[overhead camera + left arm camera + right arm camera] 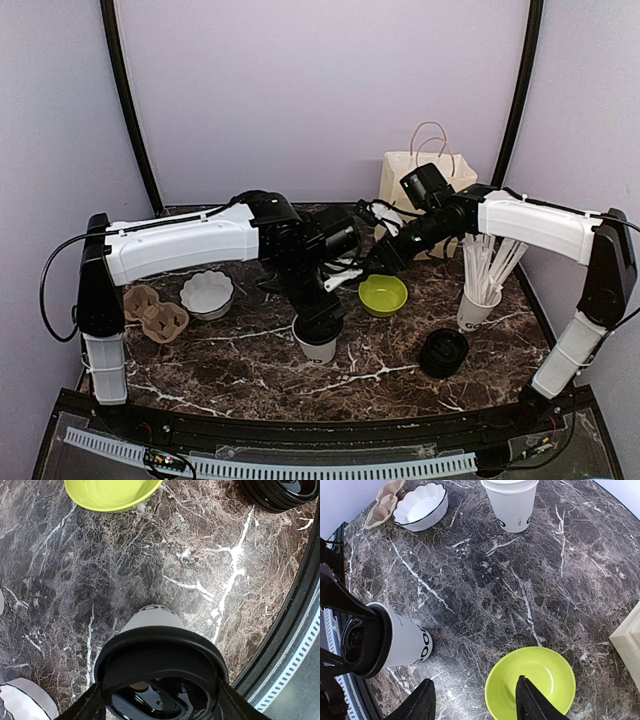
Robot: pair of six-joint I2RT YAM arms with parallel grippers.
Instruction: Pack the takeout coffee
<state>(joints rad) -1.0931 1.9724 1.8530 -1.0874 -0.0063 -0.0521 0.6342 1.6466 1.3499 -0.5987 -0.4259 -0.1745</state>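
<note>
A white paper coffee cup (pixel 318 348) with dark lettering and a black lid (pixel 159 650) stands on the marble table near the front middle. My left gripper (pixel 320 322) comes down on it from above. Its fingers (pixel 93 706) press both sides of the lid, which also shows in the right wrist view (pixel 367 640). A second white lettered cup (pixel 511 506) stands farther back; no black lid shows on it. My right gripper (pixel 476 696) is open and empty, hovering over the table close to the lime-green bowl (pixel 531 682).
A white cup of long white sticks (pixel 478 300) and a stack of black lids (pixel 444 352) are at the right. A paper bag (pixel 425 185) stands at the back. A cardboard cup carrier (pixel 155 312) and a white fluted bowl (pixel 207 292) are at the left.
</note>
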